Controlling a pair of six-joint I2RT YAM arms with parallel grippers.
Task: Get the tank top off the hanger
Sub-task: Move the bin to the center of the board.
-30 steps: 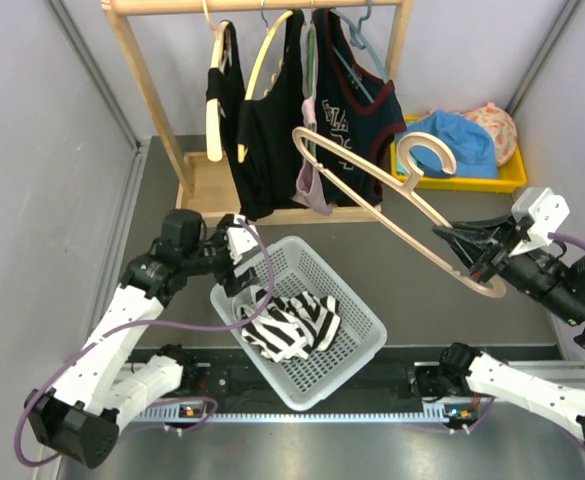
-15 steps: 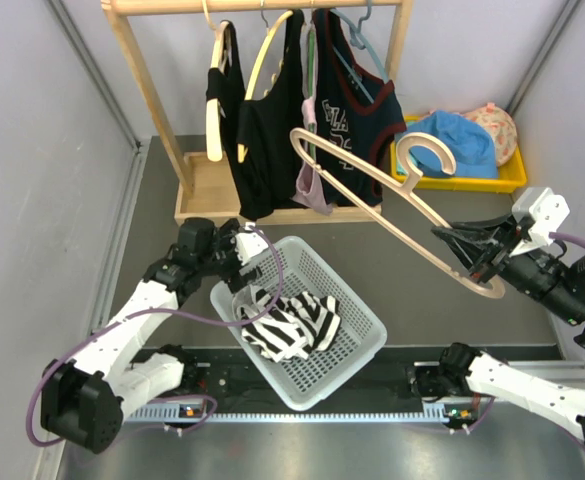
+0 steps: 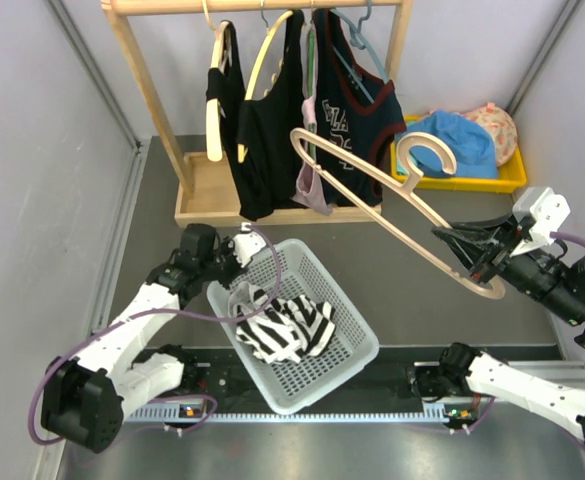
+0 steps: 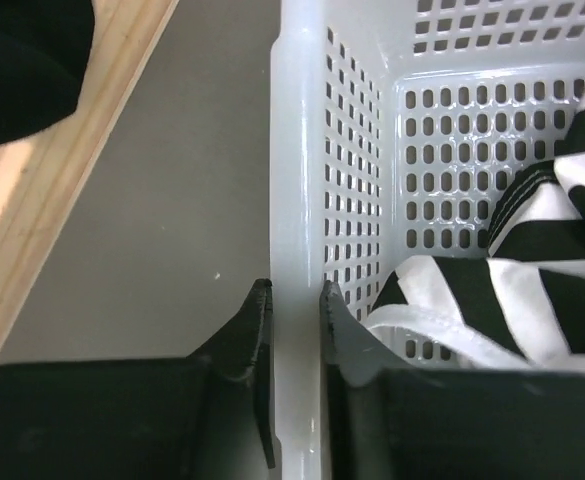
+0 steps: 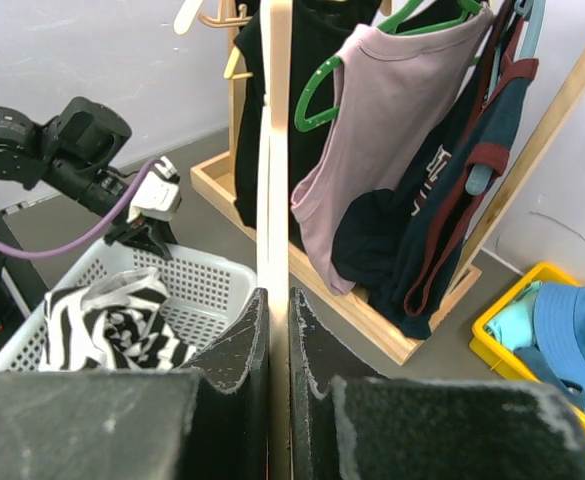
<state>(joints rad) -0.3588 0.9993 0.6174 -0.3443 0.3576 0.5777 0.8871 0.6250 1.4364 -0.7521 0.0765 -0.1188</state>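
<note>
Left arm (image 3: 122,335): low, elbow folded near its base, forearm running up and to the right. Left hand (image 4: 294,290): jaws drawn in on either side of the basket (image 4: 297,150) rim, one finger outside the wall, one inside, both touching it.

Right arm (image 3: 532,390): raised, upper link rising along the right edge, wrist turned back toward centre. Right hand (image 5: 277,295): jaws pinched narrow on a hanger (image 5: 275,120) bar, held clear of the bench.

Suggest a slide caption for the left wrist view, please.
Left gripper clamps the basket rim; striped tank top lies inside.
</note>
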